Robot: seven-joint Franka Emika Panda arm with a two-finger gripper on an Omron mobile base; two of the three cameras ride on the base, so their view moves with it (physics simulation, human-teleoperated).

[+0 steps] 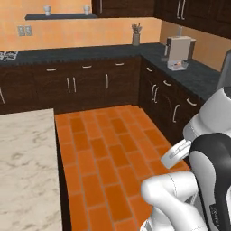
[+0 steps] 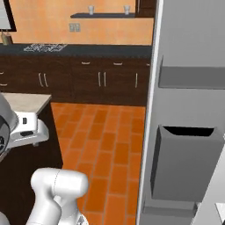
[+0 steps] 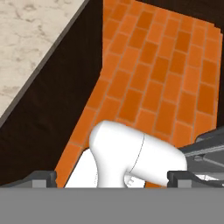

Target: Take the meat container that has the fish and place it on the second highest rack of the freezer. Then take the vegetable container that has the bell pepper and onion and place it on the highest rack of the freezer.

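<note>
A: Which task item appears, and where?
B: One grey fridge door (image 2: 193,88), open at the right edge of the right base view, carrying two door bins (image 2: 184,165) — an upper and a lower.

A: And the gripper?
B: In the hand view the gripper (image 3: 112,177) has two dark fingertips (image 3: 37,178) spread fully apart, holding and touching nothing, over the brick floor (image 3: 166,74).

A: The surroundings?
B: One marble island (image 1: 25,167); one dark counter (image 1: 90,52) with one coffee machine (image 1: 178,52); one wall shelf (image 1: 61,16) bearing two cups (image 1: 47,10).
</note>
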